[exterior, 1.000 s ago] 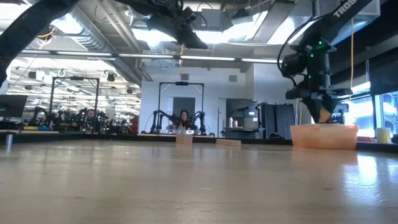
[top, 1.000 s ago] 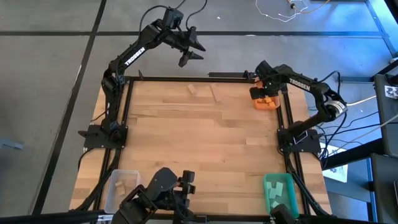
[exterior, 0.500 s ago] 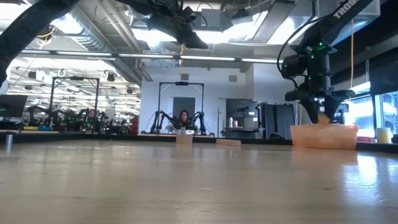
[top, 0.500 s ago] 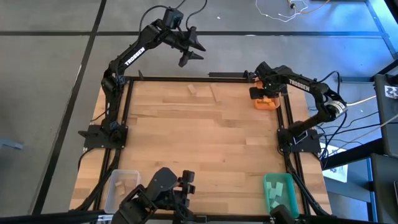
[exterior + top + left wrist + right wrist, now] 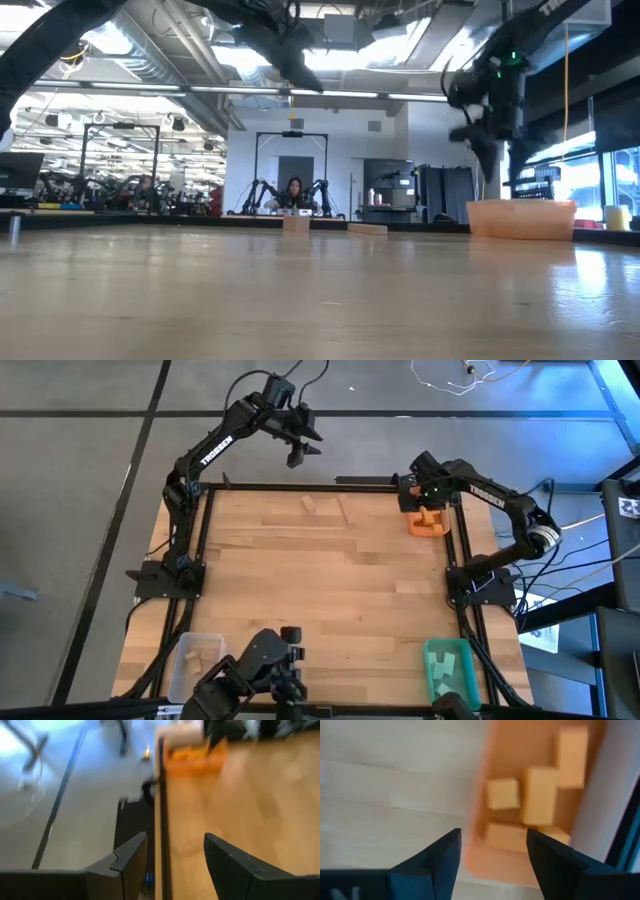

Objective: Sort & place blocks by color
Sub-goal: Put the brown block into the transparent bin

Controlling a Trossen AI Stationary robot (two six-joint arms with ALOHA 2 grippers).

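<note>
My right gripper (image 5: 414, 493) (image 5: 493, 839) hangs open and empty above the orange bin (image 5: 428, 523) (image 5: 500, 865) at the table's far right corner. Several orange blocks (image 5: 540, 795) lie in that bin. Two pale wood blocks (image 5: 312, 505) (image 5: 345, 511) rest flat on the table near the far edge. They also show in the low view as a short block (image 5: 296, 224) and a long block (image 5: 367, 229). My left gripper (image 5: 299, 443) (image 5: 174, 845) is open and empty, held high beyond the table's far edge.
A clear bin (image 5: 196, 662) holding a pale block sits at the near left corner. A green bin (image 5: 449, 666) with teal blocks sits at the near right corner. A dark robot arm (image 5: 262, 665) stands at the near edge. The black frame rail (image 5: 161, 820) borders the table.
My right gripper was low in the orange bin with something orange between its fingers. It opened, then rose clear of the bin and moved a little toward the far edge. My left gripper stayed raised and shifted slightly.
</note>
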